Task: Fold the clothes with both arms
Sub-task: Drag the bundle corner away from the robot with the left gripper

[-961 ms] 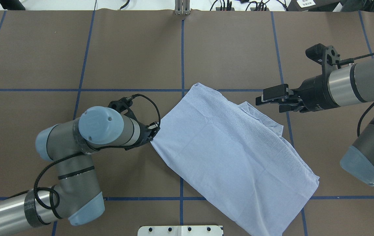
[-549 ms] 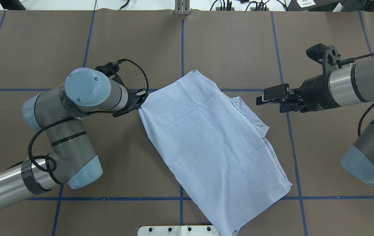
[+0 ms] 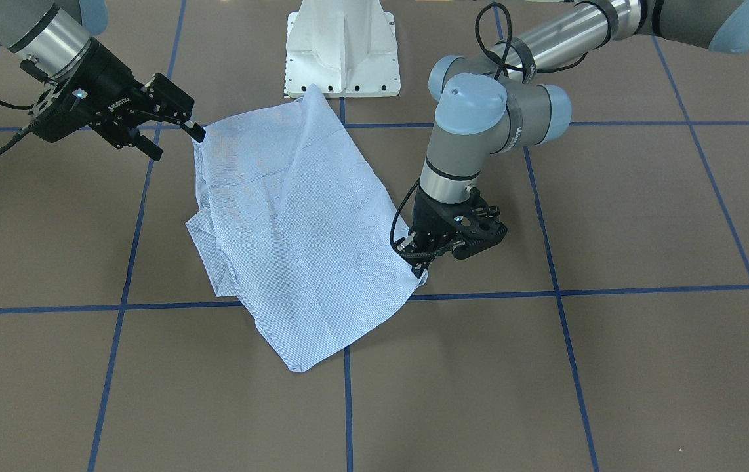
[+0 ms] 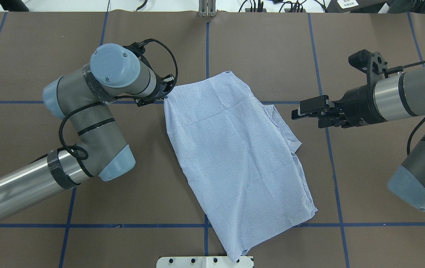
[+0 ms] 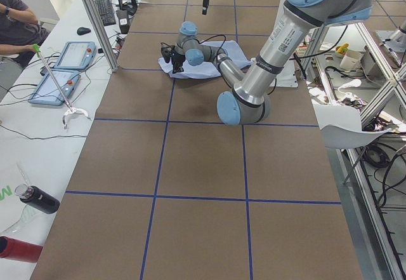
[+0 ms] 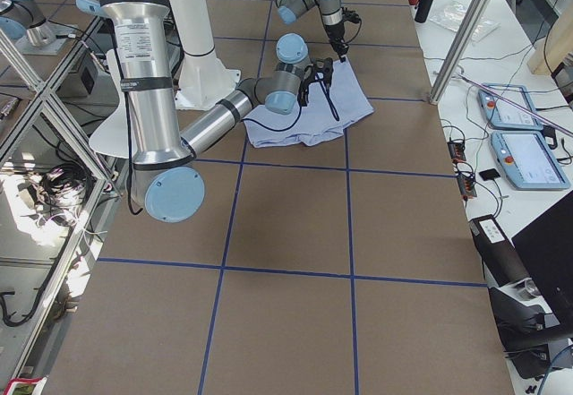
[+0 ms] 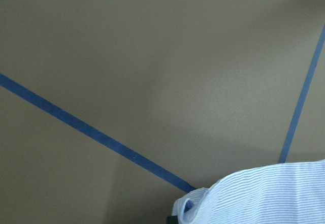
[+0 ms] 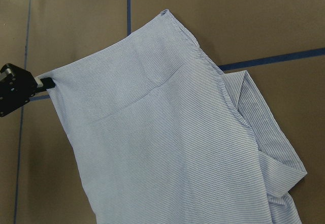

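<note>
Shirt (image 4: 235, 156) folded into long panel, lies slantwise at centre of brown table (image 4: 48, 56), across blue tape lines (image 4: 86, 225). Tip nearest robot overlaps white base plate (image 4: 182, 261). Left gripper (image 4: 166, 96) clamped on shirt's far-left corner. Right gripper (image 4: 297, 112) has fingers spread, holds nothing, near shirt's right edge. White lettering on right gripper body reads ROBOTIQ.

We see a light blue shirt (image 4: 235, 156) (finely white-striped) and a brown surface (image 4: 48, 56) crossed by blue lines (image 4: 207, 48).
</note>
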Controlling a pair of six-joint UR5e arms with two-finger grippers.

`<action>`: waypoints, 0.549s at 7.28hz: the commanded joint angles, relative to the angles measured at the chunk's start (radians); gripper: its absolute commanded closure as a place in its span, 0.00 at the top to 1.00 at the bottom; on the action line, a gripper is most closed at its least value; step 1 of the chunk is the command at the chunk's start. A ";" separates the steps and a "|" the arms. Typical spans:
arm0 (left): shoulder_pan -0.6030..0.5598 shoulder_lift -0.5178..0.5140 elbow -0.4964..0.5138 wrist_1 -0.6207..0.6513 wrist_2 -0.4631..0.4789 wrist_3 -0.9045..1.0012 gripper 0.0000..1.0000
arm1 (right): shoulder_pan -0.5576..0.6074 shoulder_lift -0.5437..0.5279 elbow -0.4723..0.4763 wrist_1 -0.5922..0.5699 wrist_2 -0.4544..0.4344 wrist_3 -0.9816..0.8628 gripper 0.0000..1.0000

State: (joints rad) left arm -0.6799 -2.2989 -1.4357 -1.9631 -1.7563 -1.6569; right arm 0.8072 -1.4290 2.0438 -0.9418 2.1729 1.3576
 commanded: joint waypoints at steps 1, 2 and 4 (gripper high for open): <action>-0.042 -0.057 0.197 -0.210 0.026 0.025 0.00 | 0.001 -0.002 0.001 -0.005 0.001 0.000 1.00; -0.053 -0.094 0.272 -0.265 0.038 0.038 0.00 | 0.004 -0.001 0.001 -0.005 0.001 0.000 1.00; -0.053 -0.146 0.348 -0.342 0.080 0.039 0.00 | 0.026 -0.001 -0.001 -0.009 0.007 0.000 1.00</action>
State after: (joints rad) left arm -0.7311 -2.4118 -1.1456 -2.2408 -1.6941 -1.6205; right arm 0.8223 -1.4299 2.0440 -0.9494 2.1758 1.3570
